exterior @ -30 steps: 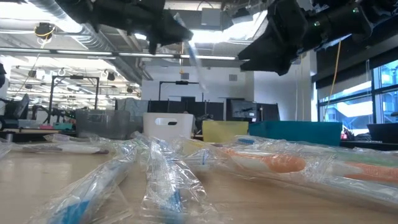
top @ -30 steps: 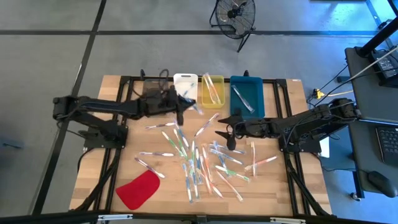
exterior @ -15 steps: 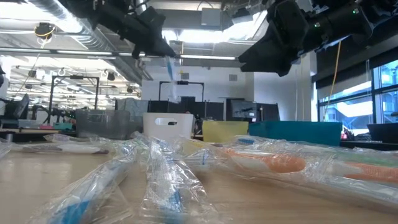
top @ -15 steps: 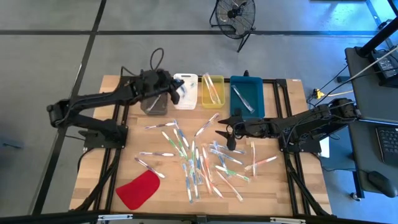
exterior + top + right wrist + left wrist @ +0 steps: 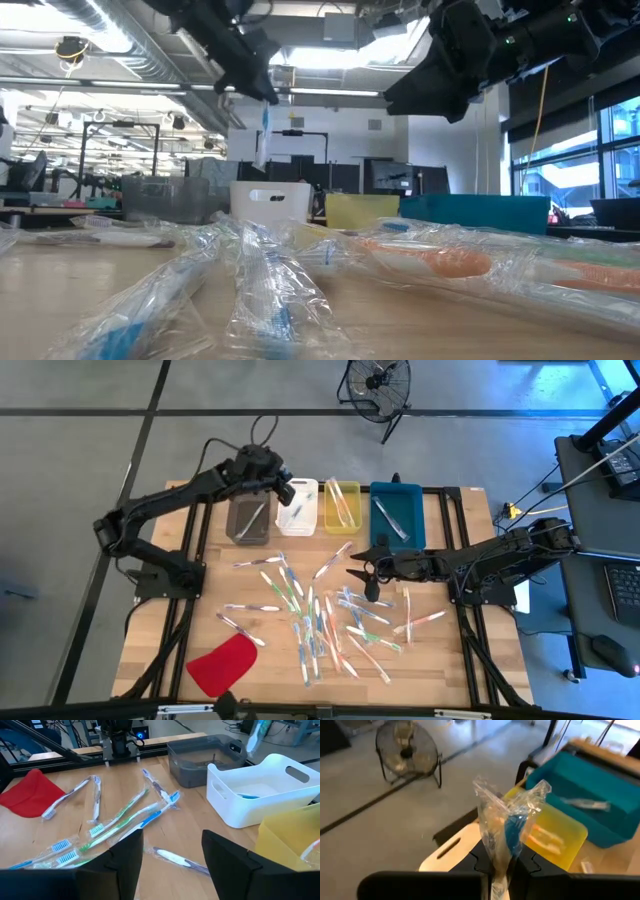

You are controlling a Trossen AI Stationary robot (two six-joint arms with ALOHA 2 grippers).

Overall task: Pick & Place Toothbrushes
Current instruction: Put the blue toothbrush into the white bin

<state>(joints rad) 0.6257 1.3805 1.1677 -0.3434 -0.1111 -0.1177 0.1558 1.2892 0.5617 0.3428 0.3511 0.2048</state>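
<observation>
Bins stand in a row at the table's far edge: grey bin (image 5: 248,520), white bin (image 5: 298,506), yellow bin (image 5: 342,506), blue bin (image 5: 397,514). The left gripper (image 5: 285,491), raised over the white bin, is clamped on a wrapped blue toothbrush (image 5: 511,831). The right gripper (image 5: 361,570) hovers with fingers spread and empty above the scattered toothbrushes (image 5: 318,622). A red cloth (image 5: 223,664) lies near the front corner.

Clearly a robotics lab or workshop: bare grey concrete floor (image 5: 80,450) around a wooden table (image 5: 180,600), a floor fan (image 5: 378,382) just beyond it, ceiling ducts (image 5: 120,40) overhead, equipment-crowded workbenches (image 5: 60,195) in the room behind.
</observation>
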